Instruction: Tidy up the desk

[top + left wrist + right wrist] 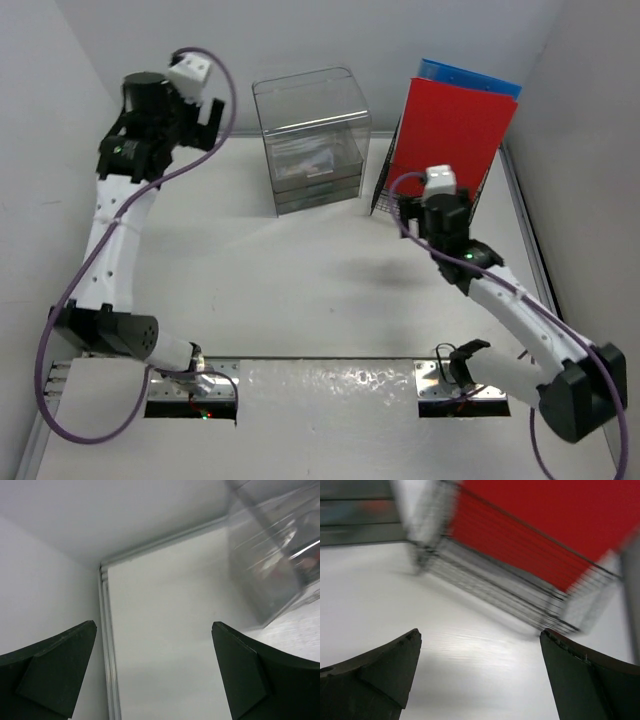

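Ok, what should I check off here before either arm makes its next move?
1. Left tool open, nothing between its fingers: ok.
2. Right tool open, holding nothing: ok.
3. Right tool apart from the black wire rack: ok.
4. Flat red folder standing in that rack: ok.
5. Drawers of the clear plastic drawer box fully shut: cannot tell.
6. Left tool raised off the large flat white desk: ok.

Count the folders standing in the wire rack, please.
2. A red folder stands in front and a blue folder directly behind it, both upright in the rack at the far right. Thinner ones could be hidden behind the red.
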Tool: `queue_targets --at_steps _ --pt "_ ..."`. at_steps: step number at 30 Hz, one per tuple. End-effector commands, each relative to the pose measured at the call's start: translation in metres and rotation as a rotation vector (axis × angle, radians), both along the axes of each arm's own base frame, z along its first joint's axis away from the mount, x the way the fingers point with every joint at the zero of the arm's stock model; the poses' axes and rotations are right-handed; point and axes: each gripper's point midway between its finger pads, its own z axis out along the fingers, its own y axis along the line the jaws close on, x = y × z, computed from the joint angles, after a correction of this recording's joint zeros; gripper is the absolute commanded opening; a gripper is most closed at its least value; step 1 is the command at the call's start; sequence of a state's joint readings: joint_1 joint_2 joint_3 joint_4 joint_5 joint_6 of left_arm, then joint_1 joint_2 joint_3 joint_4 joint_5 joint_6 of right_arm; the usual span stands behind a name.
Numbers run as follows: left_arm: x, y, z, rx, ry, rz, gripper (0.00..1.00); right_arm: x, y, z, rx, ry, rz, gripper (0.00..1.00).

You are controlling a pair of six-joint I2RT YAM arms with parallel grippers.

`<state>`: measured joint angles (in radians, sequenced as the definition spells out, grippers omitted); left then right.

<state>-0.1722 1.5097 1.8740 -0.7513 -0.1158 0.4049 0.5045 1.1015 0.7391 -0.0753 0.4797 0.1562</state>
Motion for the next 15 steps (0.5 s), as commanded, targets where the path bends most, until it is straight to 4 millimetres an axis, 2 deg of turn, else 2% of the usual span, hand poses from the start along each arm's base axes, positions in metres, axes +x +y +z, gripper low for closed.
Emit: queue_targets --at_steps 1,2,3,4,5,6,7,8,10,12,15 --pt "-0.010 0.038 -0.057 -0.133 0.110 0.042 1.00 -0.027 -0.082 0.004 -0.123 0.076 -0.213 0.99" --pt "-0.007 0.046 -0.064 -0.181 0.104 0.051 1.00 -0.033 -0.109 0.005 -0.109 0.067 -0.290 0.99" --pt "-0.008 0.052 -0.076 -0.210 0.114 0.058 1.00 -0.036 -0.122 0.004 -0.096 0.070 -0.325 0.99" --pt "-0.011 0.059 -0.112 -0.234 0.172 0.079 1.00 -0.037 -0.131 0.004 -0.052 0.061 -0.366 0.99" --pt "-0.004 0.060 -0.120 -0.251 0.154 0.087 1.00 -0.035 -0.144 0.005 0.018 0.031 -0.386 0.99" --pt "-0.005 0.058 -0.137 -0.260 0.180 0.089 1.00 -0.033 -0.149 0.003 0.064 0.017 -0.397 0.99" --pt "-0.009 0.054 -0.164 -0.278 0.232 0.079 0.99 -0.031 -0.157 0.002 0.133 -0.005 -0.435 0.99" --pt "-0.006 0.053 -0.173 -0.288 0.237 0.077 1.00 -0.035 -0.176 -0.008 0.192 -0.002 -0.483 0.99" --pt "-0.010 0.049 -0.204 -0.306 0.296 0.072 1.00 -0.038 -0.194 -0.018 0.249 -0.008 -0.573 0.99" --pt "-0.009 0.050 -0.215 -0.303 0.304 0.074 1.00 -0.053 -0.214 -0.031 0.205 0.013 -0.704 0.99" --pt "-0.010 0.052 -0.221 -0.297 0.306 0.084 1.00 -0.071 -0.223 -0.045 0.213 0.021 -0.817 0.99"
